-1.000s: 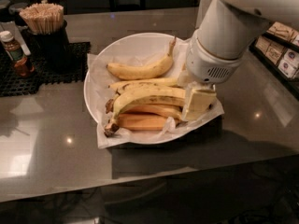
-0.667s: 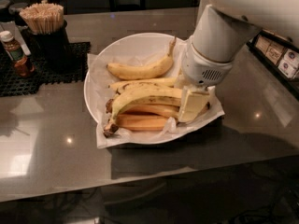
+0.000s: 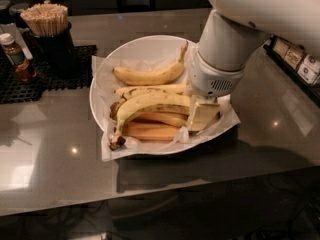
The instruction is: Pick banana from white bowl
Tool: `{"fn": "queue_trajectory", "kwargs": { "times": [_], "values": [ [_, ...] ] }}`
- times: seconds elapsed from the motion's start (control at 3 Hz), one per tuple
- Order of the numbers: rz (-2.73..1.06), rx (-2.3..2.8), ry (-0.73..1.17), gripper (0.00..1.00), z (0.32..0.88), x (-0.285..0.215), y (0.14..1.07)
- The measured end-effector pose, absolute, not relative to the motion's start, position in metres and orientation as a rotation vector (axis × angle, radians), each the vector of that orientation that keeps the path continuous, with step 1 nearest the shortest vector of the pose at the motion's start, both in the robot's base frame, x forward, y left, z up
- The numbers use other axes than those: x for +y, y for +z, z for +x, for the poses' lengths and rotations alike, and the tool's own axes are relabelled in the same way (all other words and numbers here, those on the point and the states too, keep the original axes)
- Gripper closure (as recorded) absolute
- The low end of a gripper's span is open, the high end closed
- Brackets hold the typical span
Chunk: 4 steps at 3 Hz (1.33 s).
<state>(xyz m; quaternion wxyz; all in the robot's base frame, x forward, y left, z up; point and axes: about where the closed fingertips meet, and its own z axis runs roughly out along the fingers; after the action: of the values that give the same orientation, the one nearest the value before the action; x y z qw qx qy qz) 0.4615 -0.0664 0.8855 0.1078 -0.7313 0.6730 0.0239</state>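
Observation:
The white bowl (image 3: 150,46) sits in the middle of the dark counter, lined with crinkled white paper. The banana (image 3: 150,105), long, curved and pale yellow with brown specks, lies across the bowl's middle, its frayed brown stem end at the front left. My gripper (image 3: 202,115) is down in the bowl's right side, right at the banana's right end, which it hides. A slim yellow banana (image 3: 150,75) lies behind it. Orange-toned bananas (image 3: 150,130) lie in front of and under it.
A black cup of wooden sticks (image 3: 47,31) and a small sauce bottle (image 3: 17,56) stand on a black mat (image 3: 30,81) at the back left. Small packets (image 3: 300,61) sit at the right edge. My white arm (image 3: 235,39) hangs over the bowl's right rim.
My gripper has shifted slightly left, closer onto the banana's right end. The banana has shifted slightly left; the bowl has not moved.

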Motion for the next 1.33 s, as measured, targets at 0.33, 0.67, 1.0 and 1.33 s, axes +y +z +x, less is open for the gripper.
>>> {"fn": "queue_trajectory", "kwargs": {
  "times": [0.33,0.67,1.0,1.33],
  "values": [
    [-2.162,1.979,0.066,1.0,0.46,-0.065,0.887],
    [-2.274,1.913,-0.053,1.0,0.431,-0.046,0.912],
    [-2.317,1.792,-0.114,1.0,0.406,-0.037,0.95],
    [-2.286,1.654,-0.137,1.0,0.378,-0.035,0.993]
  ]
}}
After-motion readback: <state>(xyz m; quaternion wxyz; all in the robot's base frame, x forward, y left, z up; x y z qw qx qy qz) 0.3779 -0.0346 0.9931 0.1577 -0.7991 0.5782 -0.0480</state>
